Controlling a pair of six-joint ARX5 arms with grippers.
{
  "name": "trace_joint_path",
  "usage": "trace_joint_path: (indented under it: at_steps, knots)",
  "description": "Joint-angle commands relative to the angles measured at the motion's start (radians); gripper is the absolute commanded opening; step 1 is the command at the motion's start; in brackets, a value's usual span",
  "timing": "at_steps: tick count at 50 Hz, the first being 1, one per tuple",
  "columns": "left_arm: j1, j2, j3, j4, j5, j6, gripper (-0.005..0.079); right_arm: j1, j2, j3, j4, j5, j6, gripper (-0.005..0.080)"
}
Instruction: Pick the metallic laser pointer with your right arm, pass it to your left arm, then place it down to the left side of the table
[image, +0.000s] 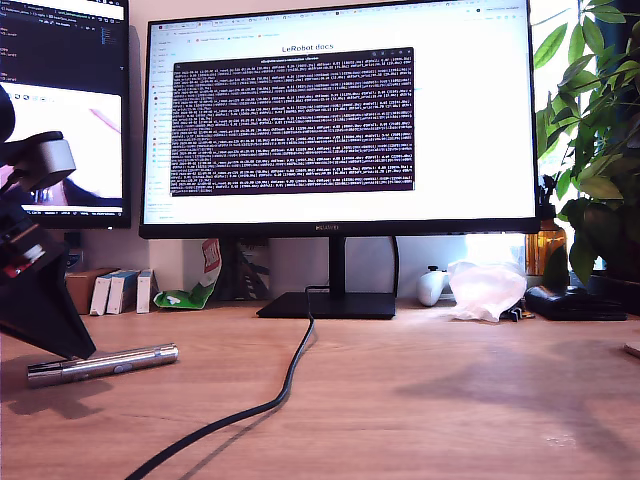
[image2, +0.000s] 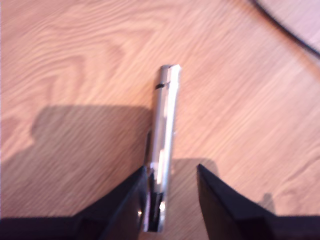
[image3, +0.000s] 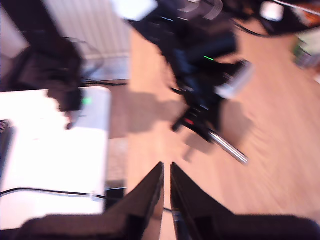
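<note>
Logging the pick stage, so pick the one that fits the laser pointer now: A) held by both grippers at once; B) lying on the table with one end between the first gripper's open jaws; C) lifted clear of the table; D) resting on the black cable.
B: the first wrist view shows the pointer flat on the table, its near end between the spread jaws of my first gripper.

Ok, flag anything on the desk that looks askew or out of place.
Little stands out. The metallic laser pointer lies flat on the table, one end between the open jaws of my first gripper. A black cable trails loosely across the wood, and a crumpled clear bag sits by the monitor.
</note>
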Motion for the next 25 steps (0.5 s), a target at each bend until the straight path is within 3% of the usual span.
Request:
trace_joint_path:
  at_steps: [1, 15, 25]
  knots:
    - [0.001, -0.031, 0.045, 0.01, 0.007, -0.014, 0.0289, -0.037, 0.008, 0.003, 0.005, 0.021, 0.011, -0.0013]
    - [0.001, -0.14, 0.119, 0.009, 0.006, -0.031, 0.0239, -0.235, 0.008, 0.003, 0.021, 0.207, 0.113, -0.0013]
    - [0.002, -0.252, 0.12, -0.007, -0.002, -0.031, -0.0014, -0.41, 0.008, 0.001, 0.08, 0.373, 0.224, -0.0013]
